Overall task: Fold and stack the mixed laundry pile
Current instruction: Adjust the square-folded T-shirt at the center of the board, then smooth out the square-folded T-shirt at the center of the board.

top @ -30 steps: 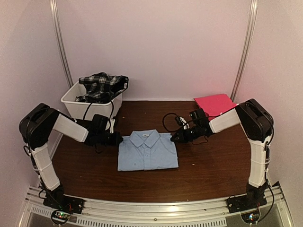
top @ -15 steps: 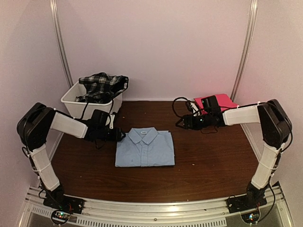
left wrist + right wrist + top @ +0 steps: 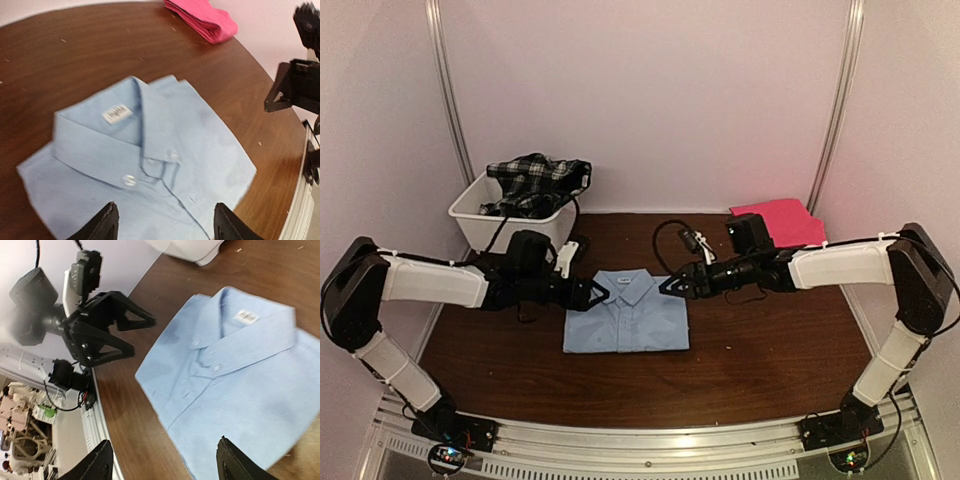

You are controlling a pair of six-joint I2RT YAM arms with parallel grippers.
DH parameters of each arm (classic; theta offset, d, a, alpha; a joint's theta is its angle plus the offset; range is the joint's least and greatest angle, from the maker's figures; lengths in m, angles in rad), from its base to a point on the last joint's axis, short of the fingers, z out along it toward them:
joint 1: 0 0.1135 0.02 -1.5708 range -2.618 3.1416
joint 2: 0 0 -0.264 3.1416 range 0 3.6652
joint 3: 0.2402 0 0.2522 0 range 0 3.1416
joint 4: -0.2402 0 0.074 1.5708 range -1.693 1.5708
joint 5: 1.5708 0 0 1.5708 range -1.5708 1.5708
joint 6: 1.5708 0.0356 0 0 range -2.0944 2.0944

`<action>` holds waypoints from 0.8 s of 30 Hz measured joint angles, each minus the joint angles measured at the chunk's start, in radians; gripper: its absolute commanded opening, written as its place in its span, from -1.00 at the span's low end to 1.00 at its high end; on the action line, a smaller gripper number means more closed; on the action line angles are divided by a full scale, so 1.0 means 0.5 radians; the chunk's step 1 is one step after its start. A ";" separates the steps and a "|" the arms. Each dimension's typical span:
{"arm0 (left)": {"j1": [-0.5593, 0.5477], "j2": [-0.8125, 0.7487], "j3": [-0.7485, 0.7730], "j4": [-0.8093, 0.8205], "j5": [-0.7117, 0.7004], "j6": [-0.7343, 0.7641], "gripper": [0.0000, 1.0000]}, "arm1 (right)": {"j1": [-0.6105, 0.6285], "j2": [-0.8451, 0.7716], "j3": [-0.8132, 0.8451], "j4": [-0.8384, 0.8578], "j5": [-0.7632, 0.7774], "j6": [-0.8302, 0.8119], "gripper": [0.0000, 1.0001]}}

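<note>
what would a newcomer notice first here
A neatly folded light blue shirt lies in the middle of the table, with the left hand and right hand open on either side of its collar. A folded pink cloth sits at the far right corner, and a plaid garment is heaped in the white tub at far left.

The dark brown wooden table [image 3: 770, 340] carries three things. A folded light blue collared shirt [image 3: 625, 318] lies flat at its centre, collar toward 12 o'clock. A folded pink-red cloth [image 3: 782, 220] sits at the 2 o'clock corner, well apart from the shirt. A white plastic tub [image 3: 485, 222] stands at 10 o'clock.
</note>
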 measured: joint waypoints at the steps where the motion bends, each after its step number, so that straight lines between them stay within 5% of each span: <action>1: -0.042 0.024 -0.026 0.031 0.043 -0.014 0.28 | 0.064 0.027 -0.022 0.049 -0.030 0.041 0.38; 6: -0.145 0.224 -0.234 0.244 0.202 -0.125 0.26 | 0.279 0.261 -0.130 0.407 -0.178 0.291 0.37; 14: 0.014 0.335 -0.393 0.506 0.238 -0.217 0.29 | 0.185 0.585 -0.497 1.029 -0.326 0.592 0.26; 20: -0.002 0.137 -0.403 0.315 -0.031 -0.066 0.29 | 0.099 0.232 -0.623 0.813 -0.250 0.565 0.26; 24: -0.305 -0.031 -0.262 0.125 -0.385 0.233 0.29 | -0.005 -0.117 -0.626 0.726 -0.214 0.530 0.25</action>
